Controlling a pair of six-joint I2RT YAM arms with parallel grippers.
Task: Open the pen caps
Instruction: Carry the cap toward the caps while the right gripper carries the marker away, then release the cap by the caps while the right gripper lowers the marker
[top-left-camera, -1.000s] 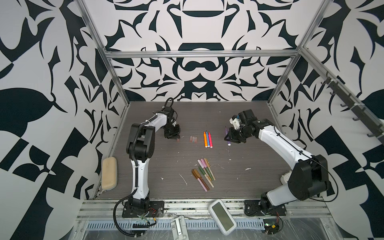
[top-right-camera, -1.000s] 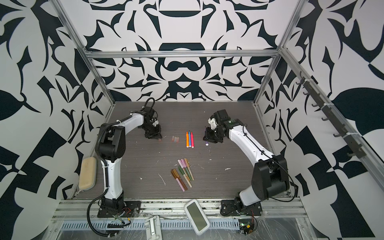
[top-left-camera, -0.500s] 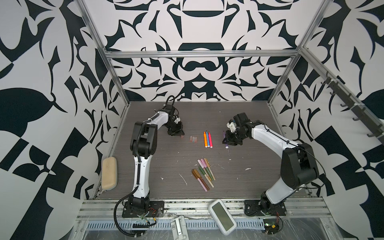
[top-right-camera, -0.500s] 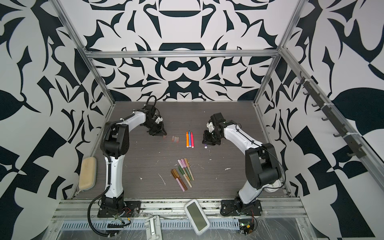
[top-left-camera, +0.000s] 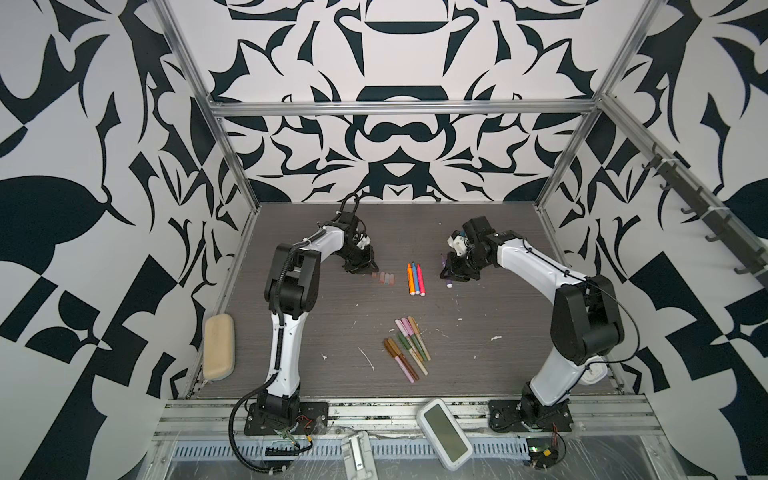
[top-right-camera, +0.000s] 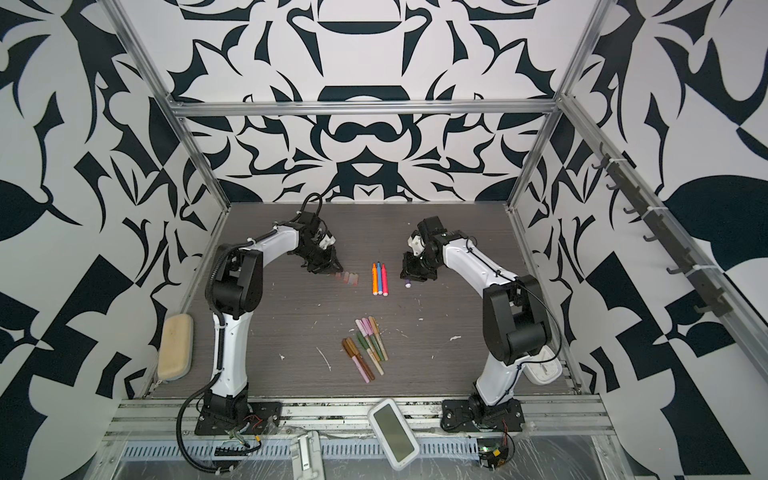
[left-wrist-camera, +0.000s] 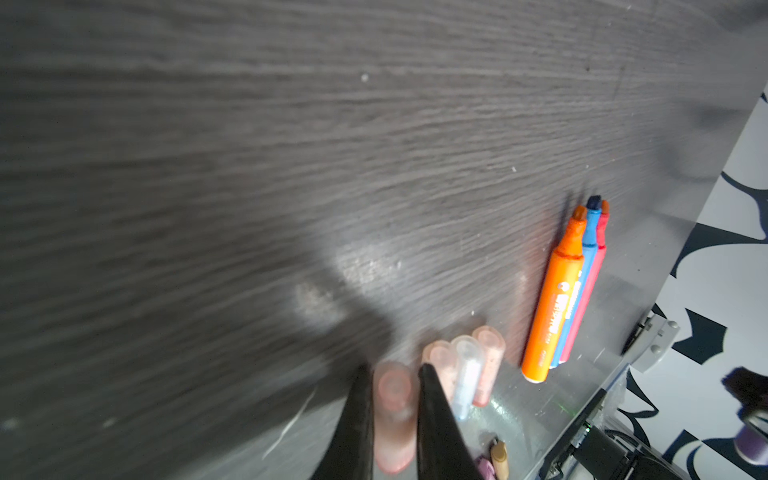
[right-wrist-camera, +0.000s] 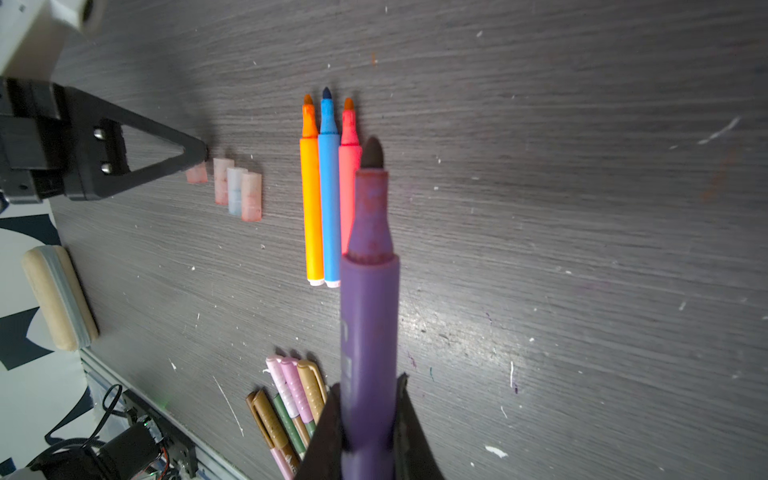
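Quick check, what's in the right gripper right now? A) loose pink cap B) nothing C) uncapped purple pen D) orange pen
C: in the right wrist view the right gripper is shut on the purple pen, whose dark tip is bare. The pink cap sits in the left gripper.

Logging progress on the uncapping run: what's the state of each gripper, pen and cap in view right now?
left gripper: shut on pale pink cap
right gripper: shut on purple pen
purple pen: uncapped, tip bare
orange, blue and pink pens: uncapped, lying side by side
three loose caps: off their pens, lying in a row
bunched pens: capped, lying together
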